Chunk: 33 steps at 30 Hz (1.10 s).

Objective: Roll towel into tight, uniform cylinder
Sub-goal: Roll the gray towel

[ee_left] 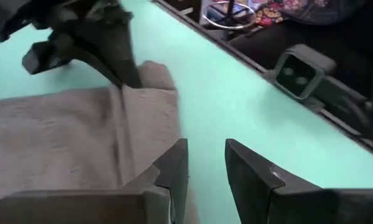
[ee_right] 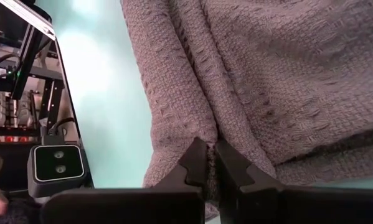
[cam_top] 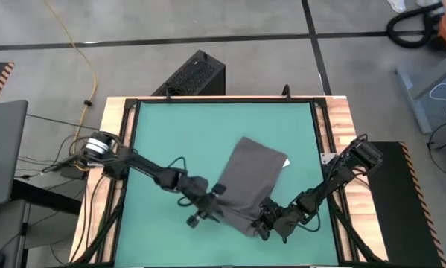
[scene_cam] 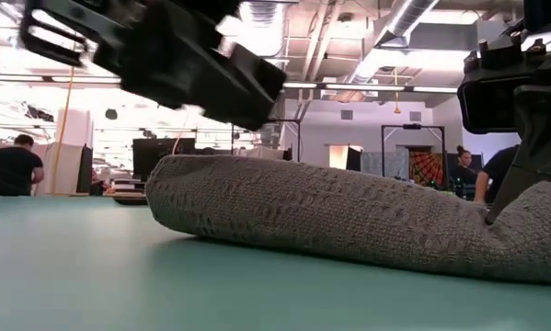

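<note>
Right now the towel point(cam_top: 254, 182) lies as a slanted grey rectangle at the centre of the high view, running from the upper right down toward the lower middle of the green table point(cam_top: 163, 134), with a small white tag point(cam_top: 285, 161) peeking out at its upper-right edge. Both arms meet at its lower end. The right gripper point(ee_right: 209, 163) is clenched on a pinch of the cloth at the lower-right corner, the weave bunching into a crease between its tips. The left gripper point(ee_left: 206, 163), at the lower-left side of the towel, stands parted with bare table showing between its fingers point(ee_left: 174, 168), just beside the folded edge and grasping nothing. In the low view the cloth forms a low, soft hump with no tight turn in it yet, so the roll looks barely begun. To do this step well, the left side would need a matching hold on the same edge, level with the right one, so the first turn starts straight across the width. Uneven grips would likely give a cone instead of a cylinder, and slack in the first turn would be hard to take out later.
</note>
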{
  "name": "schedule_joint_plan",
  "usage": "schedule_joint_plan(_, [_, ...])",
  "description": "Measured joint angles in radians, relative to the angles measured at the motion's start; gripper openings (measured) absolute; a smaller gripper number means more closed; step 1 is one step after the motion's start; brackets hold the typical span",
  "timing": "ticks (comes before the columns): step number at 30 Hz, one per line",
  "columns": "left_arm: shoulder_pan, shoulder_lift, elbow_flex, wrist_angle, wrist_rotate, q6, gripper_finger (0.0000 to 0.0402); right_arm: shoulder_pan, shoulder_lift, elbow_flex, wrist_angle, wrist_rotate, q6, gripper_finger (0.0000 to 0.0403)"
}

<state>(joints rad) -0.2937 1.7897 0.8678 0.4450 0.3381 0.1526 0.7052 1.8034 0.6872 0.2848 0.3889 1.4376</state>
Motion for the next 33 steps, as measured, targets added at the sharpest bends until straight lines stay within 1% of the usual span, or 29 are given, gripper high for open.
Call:
schedule_joint_plan(2, [0.013,0.055,0.04,-0.011,0.007,-0.004,0.0086,0.0,0.0,0.0,0.0,0.001,0.0,0.0029])
schedule_joint_plan(6, [0.041,0.132,0.117,-0.084,0.04,0.004,0.0068,0.0,0.0,0.0,0.0,0.003,0.002,0.003])
schedule_joint_plan(8, [0.054,0.152,0.15,-0.126,0.052,0.021,0.0058,0.0,0.0,0.0,0.0,0.004,0.002,0.0031])
schedule_joint_plan(10, [0.066,0.16,0.161,-0.158,0.04,0.026,0.0048,0.0,0.001,0.0,0.001,0.005,0.003,0.0031])
schedule_joint_plan(14, [0.097,0.16,0.165,-0.162,0.038,0.028,0.0031,0.0,0.001,-0.001,0.009,0.006,-0.02,0.0035])
schedule_joint_plan(16, [0.112,0.16,0.165,-0.166,0.04,0.03,0.0024,0.0,0.002,-0.002,0.017,0.007,-0.049,0.0044])
schedule_joint_plan(23, [0.134,0.159,0.166,-0.226,0.042,0.045,0.0005,-0.006,0.002,-0.003,0.059,0.032,-0.054,0.0085])
schedule_joint_plan(29, [0.141,0.175,0.167,-0.229,0.032,0.046,0.0,-0.02,-0.008,-0.003,0.084,-0.002,-0.022,0.0132])
schedule_joint_plan(33, [0.161,0.214,0.166,-0.224,0.075,0.022,0.0,-0.002,-0.061,-0.004,0.07,0.004,-0.058,0.0156])
